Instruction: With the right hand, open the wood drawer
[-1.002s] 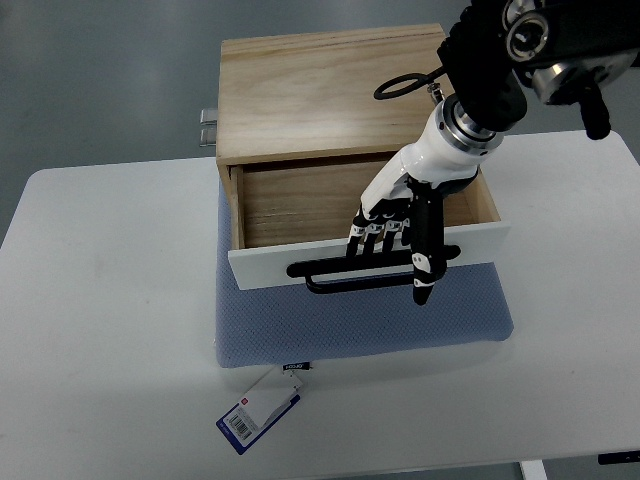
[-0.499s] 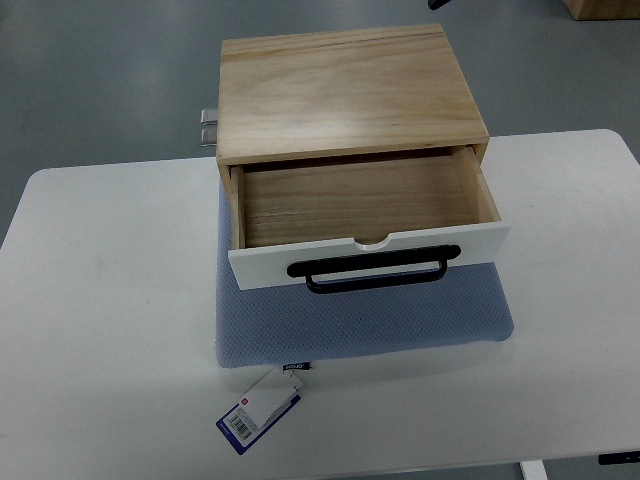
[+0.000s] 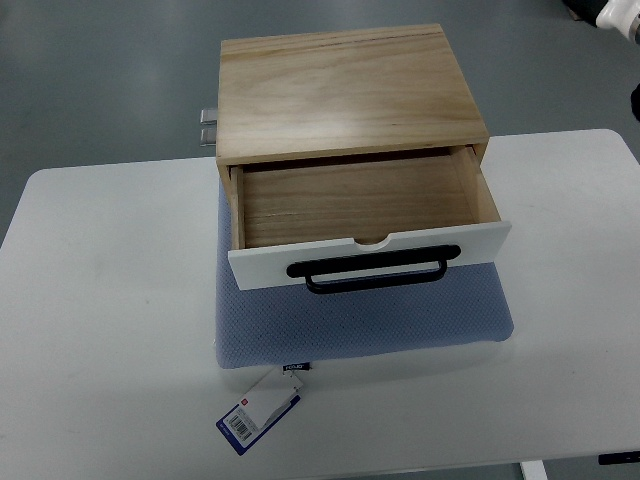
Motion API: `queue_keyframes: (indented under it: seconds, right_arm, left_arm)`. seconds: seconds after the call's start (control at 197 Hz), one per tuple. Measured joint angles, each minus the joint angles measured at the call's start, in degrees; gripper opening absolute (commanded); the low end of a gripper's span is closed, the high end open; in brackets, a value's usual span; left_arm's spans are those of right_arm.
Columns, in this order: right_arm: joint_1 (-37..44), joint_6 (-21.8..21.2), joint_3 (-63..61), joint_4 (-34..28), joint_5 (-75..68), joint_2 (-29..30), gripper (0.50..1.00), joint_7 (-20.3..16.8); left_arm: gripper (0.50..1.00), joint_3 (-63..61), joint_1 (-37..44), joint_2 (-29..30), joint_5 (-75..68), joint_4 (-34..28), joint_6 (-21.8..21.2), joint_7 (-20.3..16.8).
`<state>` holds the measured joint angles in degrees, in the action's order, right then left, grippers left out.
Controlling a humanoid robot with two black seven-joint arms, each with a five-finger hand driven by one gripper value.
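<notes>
A light wood box [image 3: 345, 90] stands on a blue mat [image 3: 360, 325] on the white table [image 3: 100, 300]. Its drawer [image 3: 350, 200] is pulled out toward me and shows a bare wooden floor with nothing in it. The drawer's white front panel [image 3: 265, 268] carries a black bar handle [image 3: 375, 278], and nothing touches it. Only a small white and black piece of the right arm [image 3: 620, 14] shows at the top right corner, far from the drawer. No hand is visible. The left arm is out of the picture.
A white and blue tag [image 3: 258, 410] hangs off the mat's front edge onto the table. A small metal fitting [image 3: 207, 128] sticks out behind the box on its left. Grey floor lies beyond the table's far edge.
Earlier the right hand's fingers were hooked on the black handle. The hand has let go and lifted away to the top right. The drawer stays pulled out.
</notes>
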<state>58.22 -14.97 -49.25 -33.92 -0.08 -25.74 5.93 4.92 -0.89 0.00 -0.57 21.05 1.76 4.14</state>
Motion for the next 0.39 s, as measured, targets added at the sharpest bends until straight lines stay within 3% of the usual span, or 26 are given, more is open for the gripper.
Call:
queue_keyframes:
  seconds: [0.168, 0.392]
  right_arm:
    - [-7.2, 0.4, -10.6, 3.5, 0.0, 7.4, 0.944, 7.1]
    - [-10.7, -1.0, -17.6, 4.9, 0.0, 13.4, 0.944, 8.2]
  left_arm:
    - [1.0, 0.0, 0.0, 0.0, 0.0, -0.1, 0.0, 0.0]
    - [1.0, 0.0, 0.0, 0.0, 0.0, -0.1, -0.3, 0.0]
